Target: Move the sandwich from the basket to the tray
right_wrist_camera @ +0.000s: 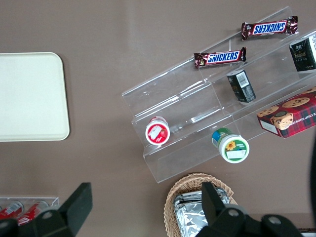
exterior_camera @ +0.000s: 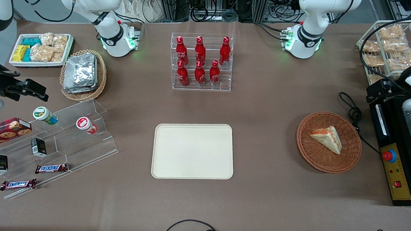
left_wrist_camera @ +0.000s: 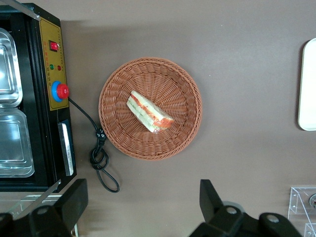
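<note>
While my tool [left_wrist_camera: 140,210] hangs open and empty high above the surface, the sandwich [left_wrist_camera: 149,111] lies in the basket [left_wrist_camera: 118,128] straight below and a little ahead of it, its long edge slanted across the open fingers' line.

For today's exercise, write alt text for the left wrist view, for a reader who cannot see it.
A sandwich lies in a round wicker basket on a brown table, with the open gripper hovering above, apart from both. A cream tray shows at the edge.
</note>
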Motion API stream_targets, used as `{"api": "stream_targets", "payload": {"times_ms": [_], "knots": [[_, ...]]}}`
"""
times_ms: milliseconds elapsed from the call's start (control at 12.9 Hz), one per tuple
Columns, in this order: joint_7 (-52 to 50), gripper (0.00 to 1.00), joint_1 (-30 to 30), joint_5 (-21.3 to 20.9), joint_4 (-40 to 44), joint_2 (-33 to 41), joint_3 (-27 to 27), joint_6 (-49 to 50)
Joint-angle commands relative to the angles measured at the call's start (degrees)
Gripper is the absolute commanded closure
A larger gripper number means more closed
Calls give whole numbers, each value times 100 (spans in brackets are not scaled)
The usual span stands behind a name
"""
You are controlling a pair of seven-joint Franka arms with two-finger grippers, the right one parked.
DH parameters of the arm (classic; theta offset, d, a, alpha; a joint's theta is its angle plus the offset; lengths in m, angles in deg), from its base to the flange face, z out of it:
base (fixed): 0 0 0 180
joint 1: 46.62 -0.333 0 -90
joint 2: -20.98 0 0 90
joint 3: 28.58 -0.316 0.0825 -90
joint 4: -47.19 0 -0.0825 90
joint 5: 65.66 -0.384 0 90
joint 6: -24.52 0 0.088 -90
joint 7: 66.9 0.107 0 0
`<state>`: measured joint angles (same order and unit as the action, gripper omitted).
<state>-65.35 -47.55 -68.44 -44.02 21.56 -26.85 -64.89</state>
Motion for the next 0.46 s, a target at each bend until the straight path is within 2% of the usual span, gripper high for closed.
{"api": "stream_targets", "payload": {"times_ms": [0,387], "knots": [[74,0,5,-82,156,-57,3,134],[127,0,-56,-126,95,-163,-15,143]]}}
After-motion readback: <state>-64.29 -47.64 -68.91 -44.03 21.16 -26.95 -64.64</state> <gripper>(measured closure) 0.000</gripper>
